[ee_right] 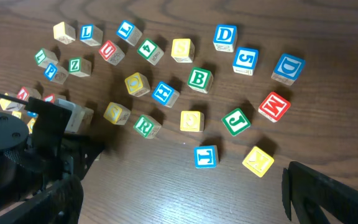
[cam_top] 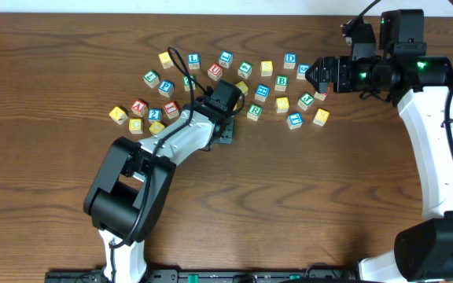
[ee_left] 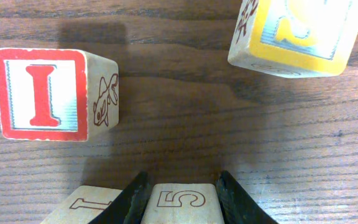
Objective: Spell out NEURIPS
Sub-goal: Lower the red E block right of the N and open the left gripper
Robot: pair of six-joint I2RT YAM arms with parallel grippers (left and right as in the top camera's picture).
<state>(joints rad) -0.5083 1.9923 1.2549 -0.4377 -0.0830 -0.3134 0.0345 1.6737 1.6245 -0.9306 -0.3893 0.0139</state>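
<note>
Now | I cube (ee_left: 42, 93): letter upright (red) | left fingers (ee_left: 132, 205) grip 5 cube (ee_left: 180, 202)

Left end effector (ee_left: 183, 182) clamps cube (ee_left: 180, 203); right end effector (cam_top: 315, 76) spread.

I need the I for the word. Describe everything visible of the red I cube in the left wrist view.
The I cube is a pale wooden block with softened edges. The face toward the camera has a red border around a white panel bearing a bold red I, upright. Its visible side, bare wood, shows a small dark brown animal drawing, too foreshortened to name. It rests flat on the wooden table, touching nothing; the left gripper, shut on a 5 cube, sits apart.
</note>
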